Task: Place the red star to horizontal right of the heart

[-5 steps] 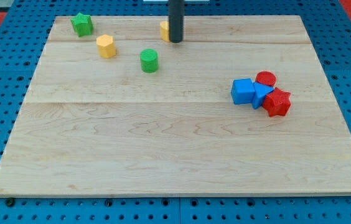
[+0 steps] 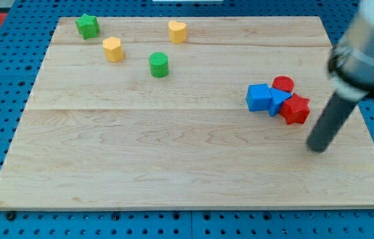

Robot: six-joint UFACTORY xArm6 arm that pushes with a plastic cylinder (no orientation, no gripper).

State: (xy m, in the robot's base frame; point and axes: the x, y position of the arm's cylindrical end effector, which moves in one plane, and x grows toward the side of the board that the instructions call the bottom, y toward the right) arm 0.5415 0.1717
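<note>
Red star [image 2: 296,109] lying at the view's right of the wooden board [image 2: 174,159], a chunky, deep-red, lobed block, pressed against a blue block [image 2: 280,101], possibly a second cube or a wedge; blue cube [image 2: 258,97] just left of that; red cylinder [image 2: 282,84] touching behind. Yellow heart [image 2: 178,31] far off near the view's top; yellow hexagon [image 2: 113,49], green cylinder [image 2: 159,64], green star [image 2: 87,26] top left. My tip [image 2: 317,149] down just right of and below the red star, not touching; no jaws, only a plain rod.
</note>
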